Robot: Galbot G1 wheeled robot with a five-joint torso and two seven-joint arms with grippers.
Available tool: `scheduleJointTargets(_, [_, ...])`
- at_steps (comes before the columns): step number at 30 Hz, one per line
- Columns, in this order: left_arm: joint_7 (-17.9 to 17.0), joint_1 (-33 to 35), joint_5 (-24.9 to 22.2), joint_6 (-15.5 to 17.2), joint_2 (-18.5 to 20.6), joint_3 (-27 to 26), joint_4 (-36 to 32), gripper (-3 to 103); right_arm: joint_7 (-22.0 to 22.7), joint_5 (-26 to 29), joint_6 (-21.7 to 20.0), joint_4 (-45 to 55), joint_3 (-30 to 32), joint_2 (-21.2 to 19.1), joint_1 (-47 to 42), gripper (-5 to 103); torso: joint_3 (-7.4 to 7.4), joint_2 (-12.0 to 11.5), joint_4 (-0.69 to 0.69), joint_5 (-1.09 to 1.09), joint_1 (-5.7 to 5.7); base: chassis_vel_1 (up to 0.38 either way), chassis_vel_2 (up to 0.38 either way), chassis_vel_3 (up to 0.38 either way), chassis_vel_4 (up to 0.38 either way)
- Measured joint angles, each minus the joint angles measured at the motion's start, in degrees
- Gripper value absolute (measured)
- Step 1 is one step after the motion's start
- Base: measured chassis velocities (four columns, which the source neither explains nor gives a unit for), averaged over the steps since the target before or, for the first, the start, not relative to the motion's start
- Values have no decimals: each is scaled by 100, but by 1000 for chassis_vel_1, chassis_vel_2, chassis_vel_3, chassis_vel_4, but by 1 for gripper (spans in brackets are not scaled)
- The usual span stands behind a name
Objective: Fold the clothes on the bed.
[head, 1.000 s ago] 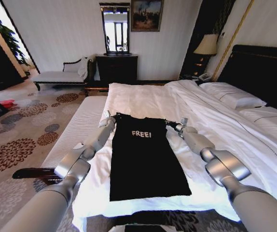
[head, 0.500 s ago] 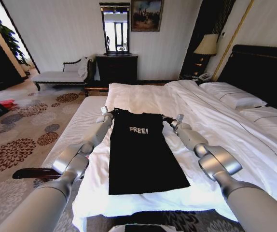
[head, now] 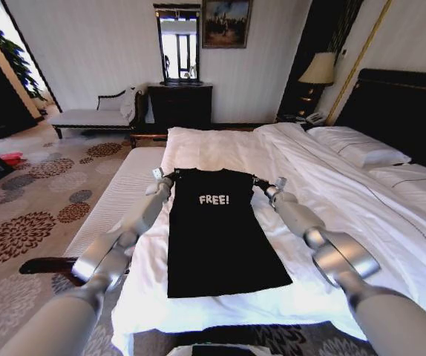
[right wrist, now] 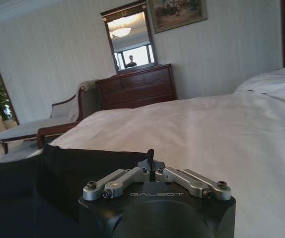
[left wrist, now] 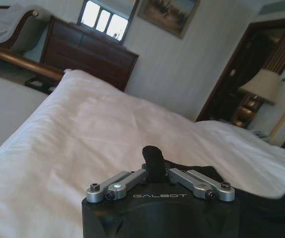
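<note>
Head view: your black soft-fabric "FREE!" T-shirt point(head: 217, 230) is held up by its shoulders over the white-sheeted bed point(head: 324, 185), hem near its foot edge, bare sheet beyond the collar | shirt stretched farther up-bed than a second ago | left gripper point(head: 161, 180) and right gripper point(head: 272, 187) each pinched shut on a shoulder corner

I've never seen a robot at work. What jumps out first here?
A black T-shirt with white "FREE!" lettering is held up by its shoulders over the white bed. The left end effector pinches one shoulder corner and the right end effector the other, both shut on the fabric.
</note>
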Motion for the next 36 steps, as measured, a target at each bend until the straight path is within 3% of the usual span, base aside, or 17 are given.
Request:
scheduleJointTargets(3, [-155, 408, -124, 7, 293, -31, -857, 0, 62, 21, 112, 740, 111, -419, -438, 0, -1, 0, 1, -3, 0, 0, 0, 0, 0])
scheduleJointTargets(5, [-172, 466, -134, 7, 354, -30, -1011, 0, 75, 41, 120, 876, 132, -481, -520, 0, -1, 0, 1, -2, 0, 0, 0, 0, 0])
scheduleJointTargets(8, [-298, 819, -151, 15, 729, -21, -1810, 0, 69, -95, 233, 1542, 276, -789, -998, 0, -1, 0, 2, 0, 0, 0, 0, 0, 0])
scheduleJointTargets(16, [-500, 1549, -195, 15, 1257, -139, -3037, 0, 237, -230, 330, 2689, 502, -1144, -1692, 0, -1, 0, 4, 0, -1, 0, 0, 0, 0])
scheduleJointTargets(18, [-675, 2008, -410, 16, 1417, -271, -3743, 0, 466, -112, 289, 3349, 688, -1274, -1993, 0, -1, 0, 4, -2, 0, 0, 0, 0, 0])
scheduleJointTargets(24, [-863, 2773, -542, 33, 1677, -510, -4616, 0, 715, 11, 175, 4525, 1073, -1576, -2626, 0, -1, 1, 4, -4, -2, 0, 0, 0, 0])
scheduleJointTargets(36, [-1138, 3794, -720, 10, 2253, -801, -6066, 0, 699, -122, 145, 5376, 2162, -1929, -4280, 0, 0, 1, -1, 0, -1, 0, 0, 0, 0])
